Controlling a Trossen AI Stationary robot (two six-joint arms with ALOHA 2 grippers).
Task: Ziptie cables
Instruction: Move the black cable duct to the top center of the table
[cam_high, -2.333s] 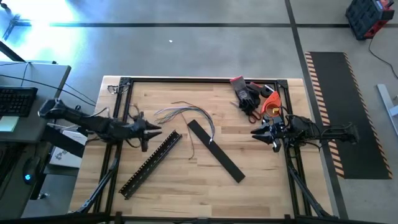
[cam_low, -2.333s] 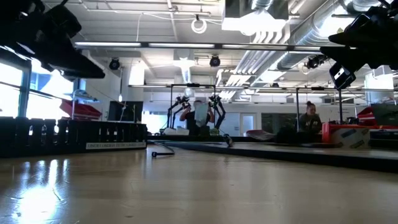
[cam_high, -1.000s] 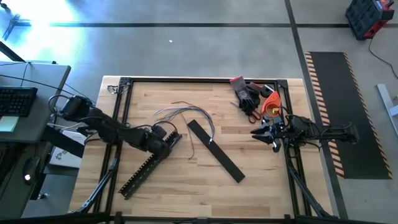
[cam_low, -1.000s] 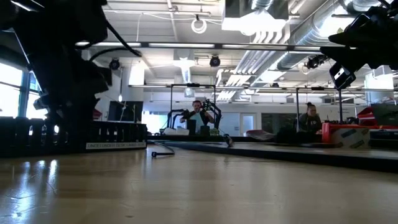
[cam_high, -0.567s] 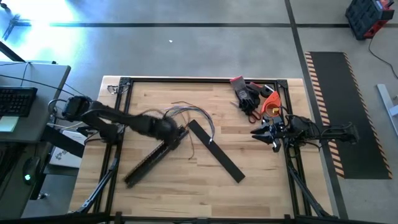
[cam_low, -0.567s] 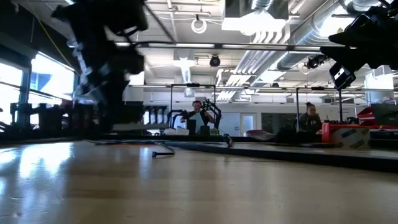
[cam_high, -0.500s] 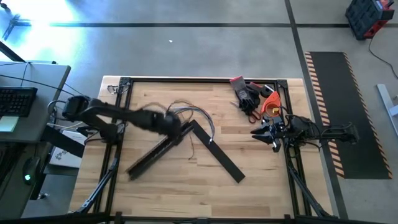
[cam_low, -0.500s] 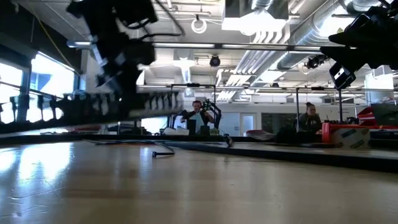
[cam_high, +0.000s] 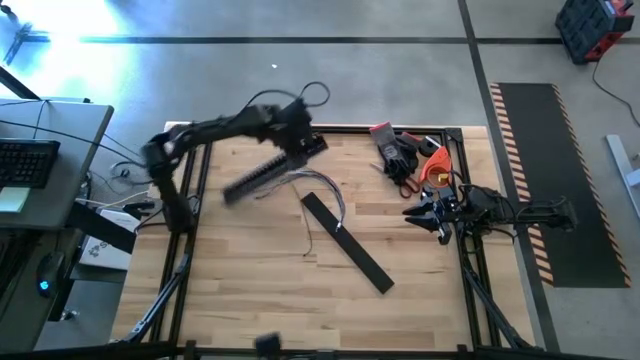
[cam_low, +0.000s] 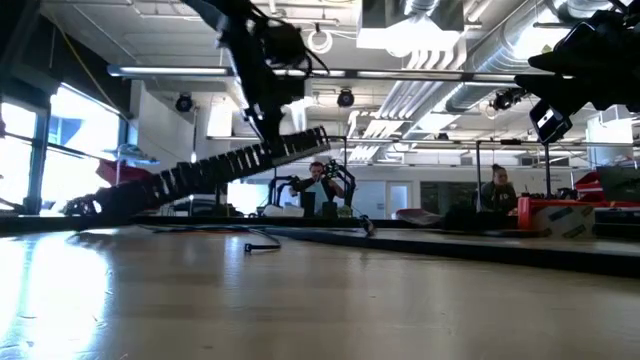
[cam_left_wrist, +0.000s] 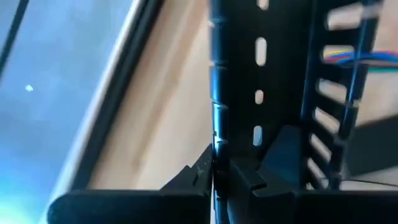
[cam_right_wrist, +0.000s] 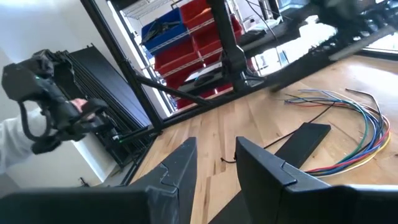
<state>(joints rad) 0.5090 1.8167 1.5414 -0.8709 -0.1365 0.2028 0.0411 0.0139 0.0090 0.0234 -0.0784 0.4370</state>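
While the slotted duct (cam_high: 270, 172) is held tilted above the worktop (cam_high: 280, 270) in the closed left jaws (cam_high: 298, 140), the cables (cam_high: 310, 185) are left beside the strip (cam_high: 345, 243); the right jaws (cam_high: 412, 211) are parted, empty.

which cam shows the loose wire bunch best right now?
Right wrist view: the loose bunch of thin multicoloured wires lies unobstructed on the wooden table, strands distinct. High view shows it small, partly under the lifted black slotted duct. Left wrist glimpses strands. Low view: not discernible.
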